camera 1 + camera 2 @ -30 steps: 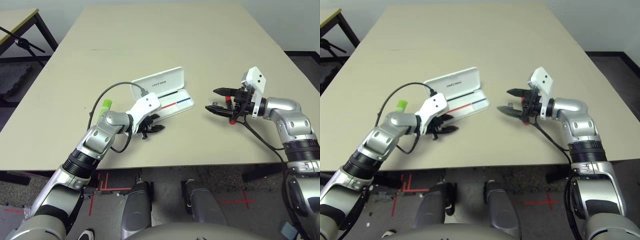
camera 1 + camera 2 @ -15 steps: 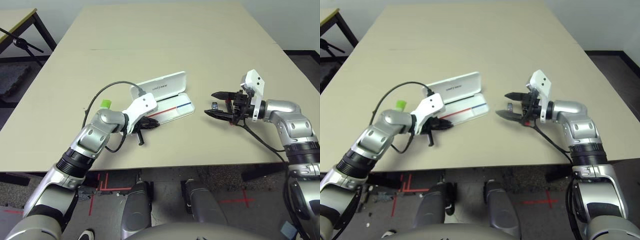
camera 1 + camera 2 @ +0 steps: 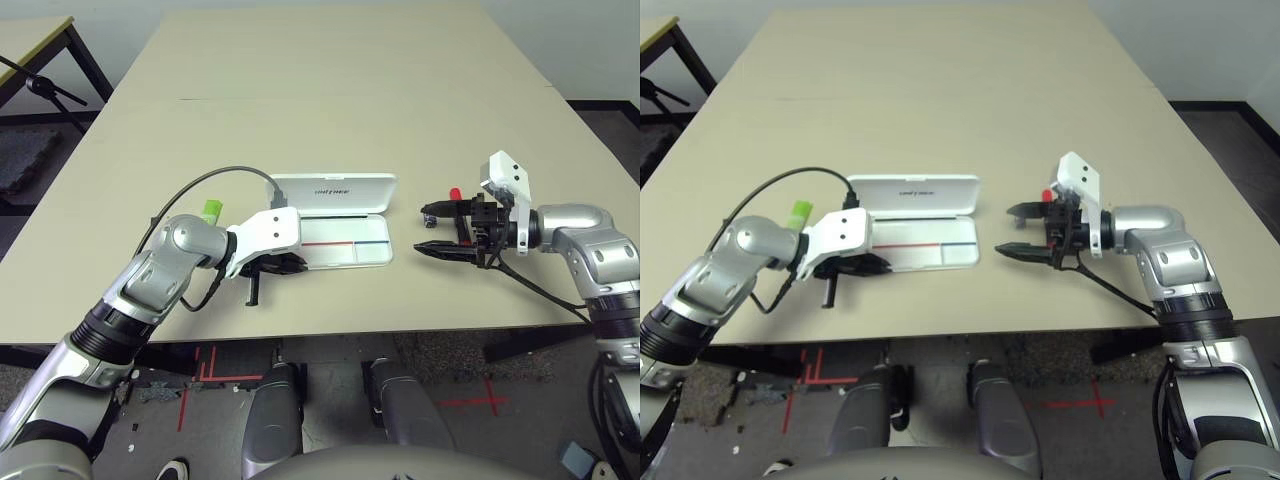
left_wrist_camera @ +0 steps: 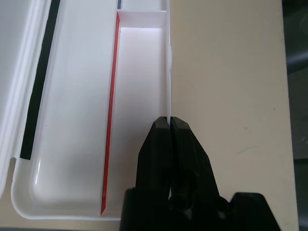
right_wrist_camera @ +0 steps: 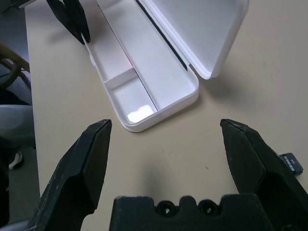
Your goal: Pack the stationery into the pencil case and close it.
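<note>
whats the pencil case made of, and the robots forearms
The pencil case looks like hard white plastic, fairly glossy: thin, even walls and a bright reflection inside.

The forearms look like smooth silver metal with shiny highlights, though silver-painted plastic is possible.

Over the table [image 3: 290,90], the left arm [image 3: 185,235] and right arm [image 3: 575,222] are shiny silver, with round joints and ridgy black bands [image 3: 105,332]. Each has a white plate [image 3: 507,178] with little dark dots. Thin dark cables [image 3: 165,205] loop by them. The left gripper [image 3: 303,265] and right gripper [image 3: 418,231] are black with pointy fingers.
</note>
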Tool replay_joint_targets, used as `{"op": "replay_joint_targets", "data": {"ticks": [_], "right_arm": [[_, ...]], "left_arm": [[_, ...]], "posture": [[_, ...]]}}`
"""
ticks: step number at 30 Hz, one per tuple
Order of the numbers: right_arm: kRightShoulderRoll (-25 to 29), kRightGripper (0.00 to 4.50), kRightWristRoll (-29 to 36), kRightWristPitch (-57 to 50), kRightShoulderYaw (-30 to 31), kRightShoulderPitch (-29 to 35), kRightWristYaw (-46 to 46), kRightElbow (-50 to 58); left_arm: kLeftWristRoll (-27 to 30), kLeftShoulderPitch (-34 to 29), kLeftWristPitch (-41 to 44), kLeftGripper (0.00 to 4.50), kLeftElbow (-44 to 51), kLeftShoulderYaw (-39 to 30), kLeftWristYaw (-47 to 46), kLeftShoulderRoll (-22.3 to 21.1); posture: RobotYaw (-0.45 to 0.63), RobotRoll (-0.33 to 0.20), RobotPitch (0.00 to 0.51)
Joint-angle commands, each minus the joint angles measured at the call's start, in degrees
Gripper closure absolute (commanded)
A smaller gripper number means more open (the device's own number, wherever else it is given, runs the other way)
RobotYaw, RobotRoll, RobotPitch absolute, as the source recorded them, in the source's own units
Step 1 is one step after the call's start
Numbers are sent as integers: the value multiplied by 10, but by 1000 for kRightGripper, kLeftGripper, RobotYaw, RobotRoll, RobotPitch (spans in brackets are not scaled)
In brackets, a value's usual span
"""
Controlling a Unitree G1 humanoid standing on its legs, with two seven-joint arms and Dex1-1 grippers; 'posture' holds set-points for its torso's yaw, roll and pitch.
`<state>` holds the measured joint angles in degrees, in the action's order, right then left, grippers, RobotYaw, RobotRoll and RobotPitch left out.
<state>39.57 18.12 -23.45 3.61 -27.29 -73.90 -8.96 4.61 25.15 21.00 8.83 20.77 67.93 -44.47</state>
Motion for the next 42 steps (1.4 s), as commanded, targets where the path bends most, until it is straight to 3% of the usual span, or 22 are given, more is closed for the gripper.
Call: {"op": "replay_joint_targets", "data": {"ticks": [1,26,29,39,42], "right_arm": [[5,0,3,-1,6,7,-3,11],[2,0,1,5,15,-7,-11,3],[1,0,1,6,15,-8,-11,2],[4,0,3,4,12,-8,-13,3],[6,0,14,-2,-2,-9,-10,5]], "left_arm": [[8,-13,3,4466,15,-4,8,-3],[11,-42,55,4466,42,-27,-35,7],[20,-44,47,3749,52,-35,-34,6],[54,-57,34,45,114,-64,-7,-26],[85,-50,41,45,144,-90,1,-34]], "posture": [[-57,0,133],[-41,0,128],[-41,0,127],[-44,0,132],[-45,0,133]]}}
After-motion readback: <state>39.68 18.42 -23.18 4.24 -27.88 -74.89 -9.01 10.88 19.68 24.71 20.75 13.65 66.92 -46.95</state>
